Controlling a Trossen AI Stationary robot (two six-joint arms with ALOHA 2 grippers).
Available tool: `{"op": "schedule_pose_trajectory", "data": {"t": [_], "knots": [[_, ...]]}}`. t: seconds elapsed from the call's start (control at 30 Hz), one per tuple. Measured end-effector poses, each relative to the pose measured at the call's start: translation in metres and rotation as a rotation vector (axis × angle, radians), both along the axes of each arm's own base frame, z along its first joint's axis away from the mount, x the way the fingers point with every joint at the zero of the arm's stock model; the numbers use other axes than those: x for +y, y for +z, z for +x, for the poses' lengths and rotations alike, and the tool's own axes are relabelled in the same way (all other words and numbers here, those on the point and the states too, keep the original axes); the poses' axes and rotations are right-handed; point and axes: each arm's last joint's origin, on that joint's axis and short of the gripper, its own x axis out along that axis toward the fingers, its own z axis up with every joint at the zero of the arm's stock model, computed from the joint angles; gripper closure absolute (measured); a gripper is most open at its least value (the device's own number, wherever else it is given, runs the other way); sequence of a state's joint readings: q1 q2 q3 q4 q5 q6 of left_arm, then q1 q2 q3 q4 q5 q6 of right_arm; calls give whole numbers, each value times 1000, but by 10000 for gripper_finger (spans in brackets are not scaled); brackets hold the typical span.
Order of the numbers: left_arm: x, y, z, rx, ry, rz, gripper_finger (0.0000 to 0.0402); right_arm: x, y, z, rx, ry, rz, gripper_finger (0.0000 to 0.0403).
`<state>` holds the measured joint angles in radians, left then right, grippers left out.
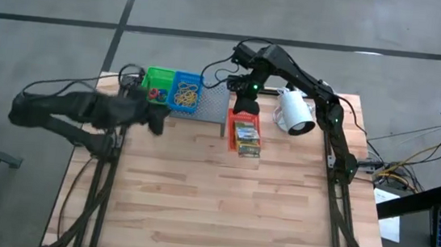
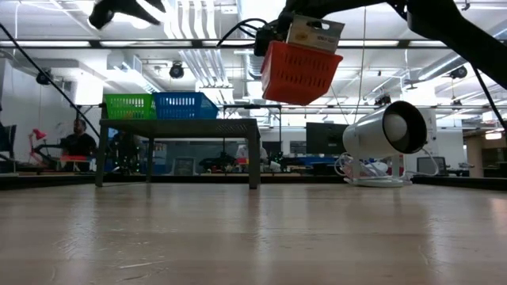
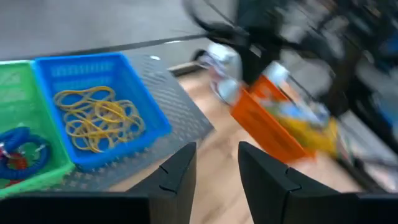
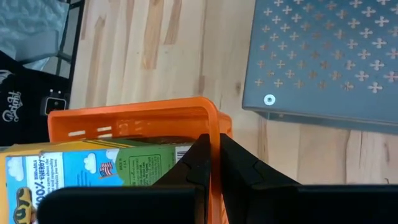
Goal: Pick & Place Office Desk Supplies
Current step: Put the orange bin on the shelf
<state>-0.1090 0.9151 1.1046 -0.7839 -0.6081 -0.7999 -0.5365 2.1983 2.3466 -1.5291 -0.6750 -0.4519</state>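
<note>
The fingers of the right gripper (image 4: 214, 171) are clenched on the rim of the red-orange tray (image 4: 137, 118), one finger on each side of its thin wall. This tray (image 2: 299, 73) hangs in the air, tilted, well above the desk (image 2: 253, 237), as the low view shows. Inside it lie the printed card boxes (image 4: 93, 171) in green, yellow and blue; one box (image 2: 315, 33) stands out over the rim. From above, the tray (image 1: 244, 134) is over the far middle part of the desk, just beside the right end of the grey perforated shelf (image 1: 214, 103), between the shelf and the white lamp (image 1: 294, 113).

The fingers (image 3: 177, 171) of the left gripper (image 3: 214, 174) are released, with a gap between them and nothing inside. This gripper (image 1: 154, 117) is near the far left corner of the desk, just in front of the shelf.

On the shelf (image 3: 180, 118) stand two trays side by side. The green tray (image 1: 158, 81) is at the left end and holds small red and blue loops (image 3: 22, 152). The blue tray (image 1: 186, 92) touches it on the right and holds thin tan rubber bands (image 3: 99, 118). The right part of the shelf top (image 4: 329, 56) is bare.
</note>
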Motion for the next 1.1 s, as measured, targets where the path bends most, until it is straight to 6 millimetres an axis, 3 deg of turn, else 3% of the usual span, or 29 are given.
{"op": "schedule_pose_trajectory", "data": {"t": [0.13, 0.27, 0.63, 1.1], "knots": [[32, -2, 9, -27, 161, -61, 278, 0, 0, 0, 3, -6, 3, 385], [46, -7, 21, -4, 188, -100, 278, 0, 0, 0, 3, -6, 2, 385], [52, -11, 82, 73, 46, -216, 278, -1, 0, 2, -17, -7, -15, 385], [55, -30, 118, 163, -12, -289, 278, -3, 2, 7, -67, -1, -45, 385]]}}
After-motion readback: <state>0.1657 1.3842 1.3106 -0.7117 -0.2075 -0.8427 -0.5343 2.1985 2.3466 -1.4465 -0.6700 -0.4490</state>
